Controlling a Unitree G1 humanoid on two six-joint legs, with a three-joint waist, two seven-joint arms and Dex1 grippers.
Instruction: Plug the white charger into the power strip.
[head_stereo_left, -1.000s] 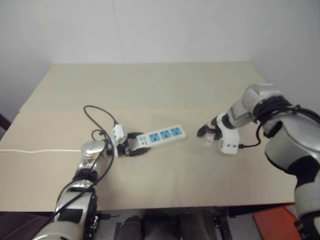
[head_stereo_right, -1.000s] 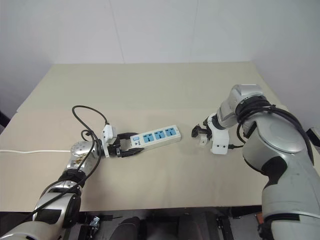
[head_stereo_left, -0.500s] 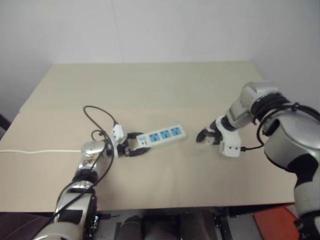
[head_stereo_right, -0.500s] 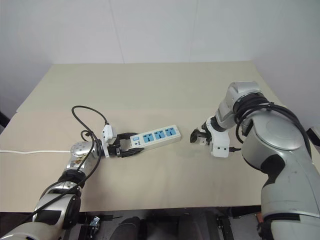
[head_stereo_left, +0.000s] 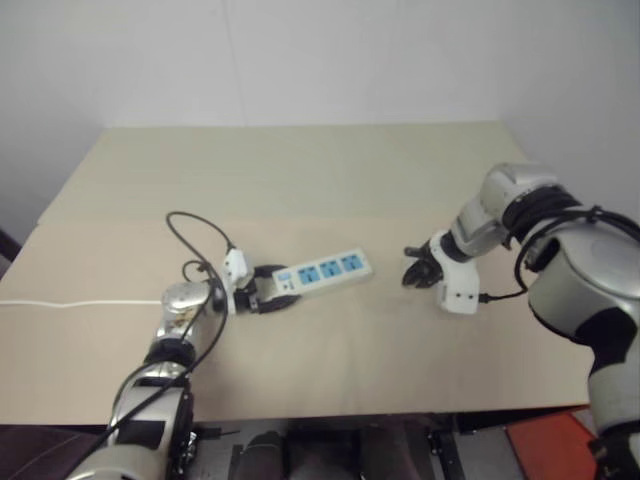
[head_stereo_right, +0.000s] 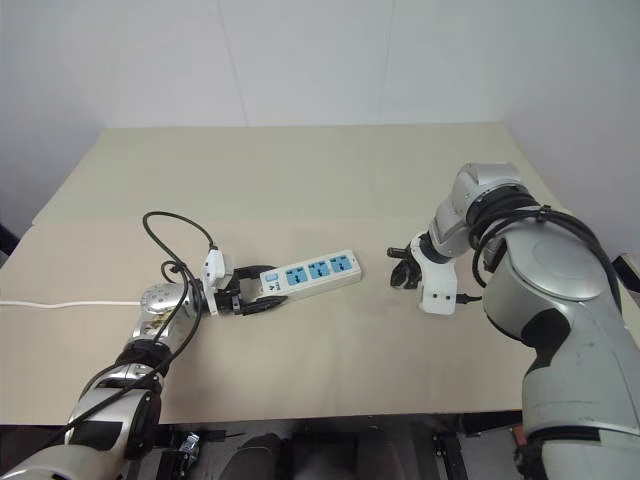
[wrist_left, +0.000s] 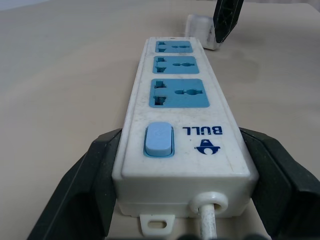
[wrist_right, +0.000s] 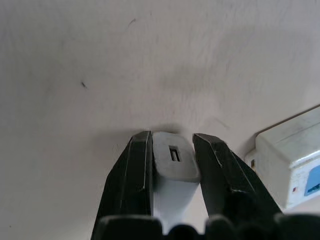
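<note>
The power strip (head_stereo_left: 323, 270) lies flat on the tan table (head_stereo_left: 300, 180), its three blue socket faces up. My left gripper (head_stereo_left: 273, 288) is shut on its switch end, and the left wrist view shows the strip (wrist_left: 185, 115) clamped between both black fingers. Just right of the strip's far end, the white charger (wrist_right: 172, 165) stands on the table. My right gripper (head_stereo_right: 403, 275) points down and is shut on the charger, one finger (wrist_right: 132, 175) against each side. The left wrist view shows the charger (wrist_left: 199, 30) beyond the last socket.
The strip's thin white cord (head_stereo_left: 80, 301) runs left across the table to its edge. A black cable (head_stereo_left: 195, 235) loops above my left wrist. A white wall rises behind the table.
My right gripper's fingers, open around the charger before, have closed on it. The left gripper and the strip have not moved.
</note>
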